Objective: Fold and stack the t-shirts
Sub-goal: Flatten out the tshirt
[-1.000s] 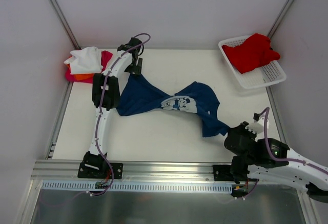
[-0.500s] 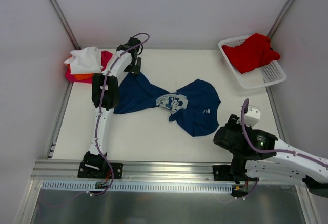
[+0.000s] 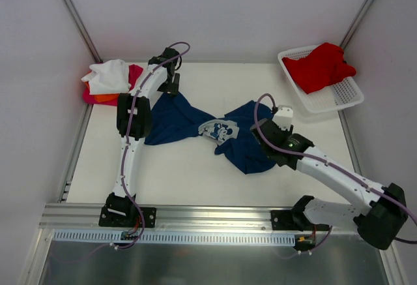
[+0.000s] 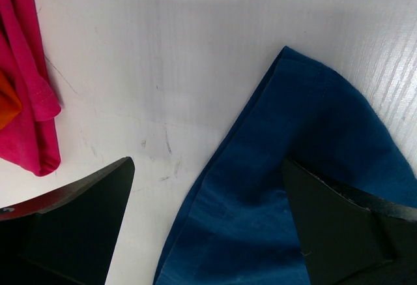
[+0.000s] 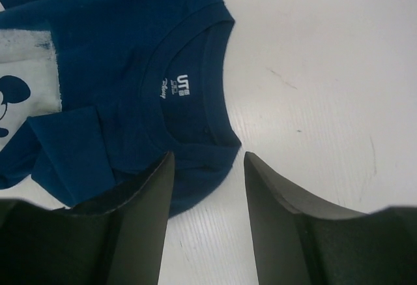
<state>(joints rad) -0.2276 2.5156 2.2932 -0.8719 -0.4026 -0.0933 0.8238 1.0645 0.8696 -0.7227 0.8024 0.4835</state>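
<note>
Five t-shirts in all. At 10 o'clock on the table (image 3: 195, 174), three lie piled: one white t-shirt (image 3: 109, 74), one orange t-shirt (image 3: 104, 98) and one magenta t-shirt (image 3: 135, 73). The left gripper (image 4: 208, 162) hangs empty, jaws wide apart, over the left edge of the single navy t-shirt (image 3: 179, 120), which lies crumpled at centre. The right gripper (image 5: 208, 158), jaws parted and gripping nothing, hovers above the navy t-shirt's collar. At 2 o'clock, one basket (image 3: 332, 99) holds one red t-shirt (image 3: 319, 66).

You get bright, even light on the white worktop (image 3: 195, 174), soft shadows, and blurred dark jaws close up.
</note>
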